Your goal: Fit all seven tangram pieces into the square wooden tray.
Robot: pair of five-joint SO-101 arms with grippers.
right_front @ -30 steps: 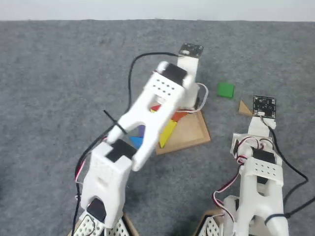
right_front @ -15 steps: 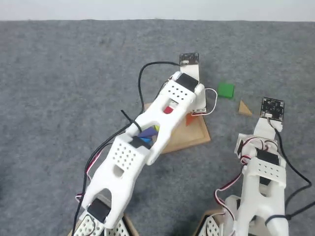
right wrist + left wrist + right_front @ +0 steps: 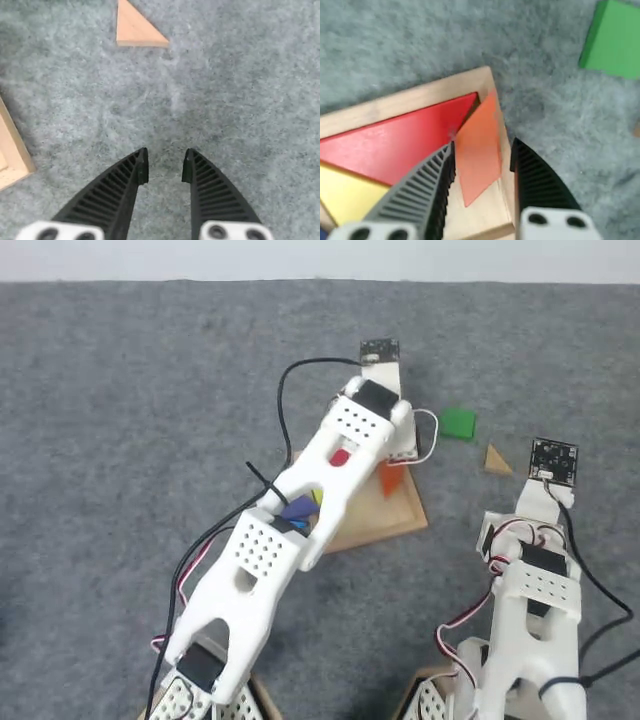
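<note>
1. The left tool stands open astride the orange piece. One jaw touches the piece's edge on the red triangle's side. The other stands just apart, with a strip of rim showing between, so we judge the piece is not clamped.
2. The orange piece lies in a corner of the square wooden tray, just beside the red triangle. Its far end overlaps the rim, so we judge that it is not seated flat.
3. We read the straddling stance as deliberate: with a jaw along each long edge, the tool can turn or slide the piece into the slot beside the red triangle.
4. The yellow piece lies against the red triangle, deeper in the tray.
5. The right tool hangs above the bare bench, jaws slightly parted and gripping nothing. The wooden triangle lies ahead of it, well apart. We judge that this arm stands off to leave the tray to the other.
6. Room at the corner is tight: the rim walls two sides and the red triangle a third. The outer jaw sits over the rim, so any sideways correction risks striking it.
7. The green square rests on the bench beyond that corner, apart from the tray, with open bench around it.
</note>
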